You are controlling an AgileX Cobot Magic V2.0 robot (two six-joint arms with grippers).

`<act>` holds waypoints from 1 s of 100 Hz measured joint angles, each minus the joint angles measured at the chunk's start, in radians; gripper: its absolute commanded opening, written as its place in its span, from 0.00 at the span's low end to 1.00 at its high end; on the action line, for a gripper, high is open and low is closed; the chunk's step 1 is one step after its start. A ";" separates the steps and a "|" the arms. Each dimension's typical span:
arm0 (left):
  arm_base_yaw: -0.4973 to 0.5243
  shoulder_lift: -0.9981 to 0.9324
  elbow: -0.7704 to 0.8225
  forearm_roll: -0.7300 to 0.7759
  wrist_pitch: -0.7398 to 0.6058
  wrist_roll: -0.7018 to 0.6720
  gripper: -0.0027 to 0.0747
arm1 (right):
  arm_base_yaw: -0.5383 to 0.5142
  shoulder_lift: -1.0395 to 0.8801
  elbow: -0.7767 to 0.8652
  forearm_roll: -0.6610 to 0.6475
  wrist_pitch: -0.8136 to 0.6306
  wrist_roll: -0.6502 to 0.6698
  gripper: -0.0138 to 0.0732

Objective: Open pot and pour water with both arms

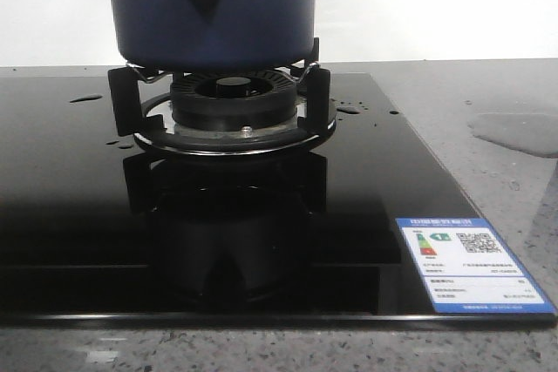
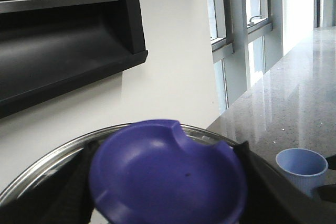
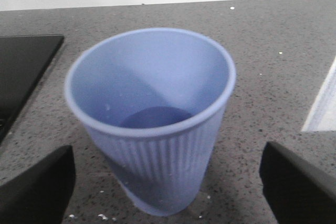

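Navy pot (image 1: 212, 8) sits on stove burner grate (image 1: 222, 102), 12 o'clock of cooktop (image 1: 87, 215). Left gripper (image 2: 168, 182) clamps purple lid (image 2: 165, 177). Right gripper (image 3: 168, 182) jaws wide, pale-blue ribbed cup (image 3: 152, 124) between, untouched.

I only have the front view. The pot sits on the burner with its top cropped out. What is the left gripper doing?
Observer: The left gripper is closed on the blue knob of the lid.
Operator: Is the lid off the pot?
Observer: I cannot tell. The left wrist view shows the lid's metal rim with wall and window behind it, but the pot is not in that view.
Operator: And the right gripper?
Observer: The right gripper is open, with a finger on each side of a pale blue cup standing on the counter. Neither finger touches it.
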 measured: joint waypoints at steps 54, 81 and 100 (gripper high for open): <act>0.002 0.000 0.000 0.000 0.000 0.000 0.40 | 0.000 0.138 -0.074 -0.008 -0.037 0.005 0.87; 0.002 0.000 0.000 0.000 0.002 0.000 0.40 | 0.000 0.230 -0.083 -0.013 -0.042 0.050 0.58; 0.002 0.000 0.000 0.000 0.005 0.000 0.40 | 0.000 0.230 -0.083 -0.036 -0.042 0.052 0.42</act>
